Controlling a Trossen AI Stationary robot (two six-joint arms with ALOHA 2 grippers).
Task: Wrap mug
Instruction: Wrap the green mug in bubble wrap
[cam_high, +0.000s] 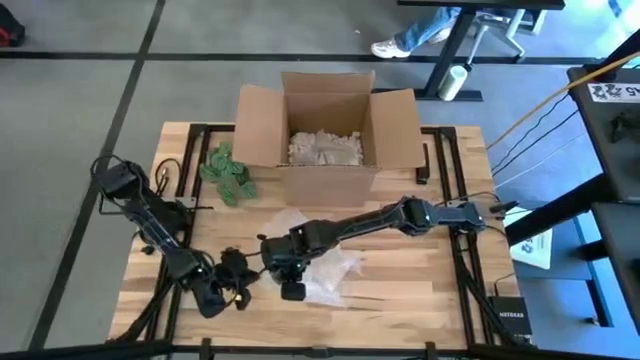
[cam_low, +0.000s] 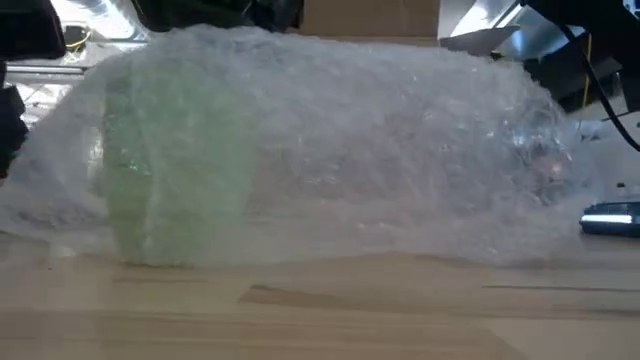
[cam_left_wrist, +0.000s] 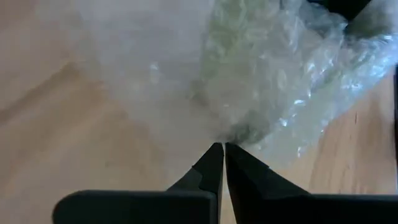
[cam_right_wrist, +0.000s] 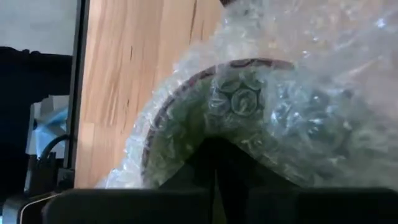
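The pale green ceramic mug is seen lying on its side on the light wooden table, near the front edge, loosely swathed in a clear sheet of bubble wrap. The left gripper is pinched closed on an edge of that wrap, while the right gripper is pressed closed against the wrapped mug's rim. If the thin film is pulled too hard, it may be dragged free or the mug rolled, and the wrap undone.

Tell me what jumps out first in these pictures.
The mug, green and swathed in bubble wrap, fills the low view near the table's front edge. Both grippers meet there: the left gripper pinches the wrap, the right gripper presses against the bundle. Behind stands an open box of packing fill.
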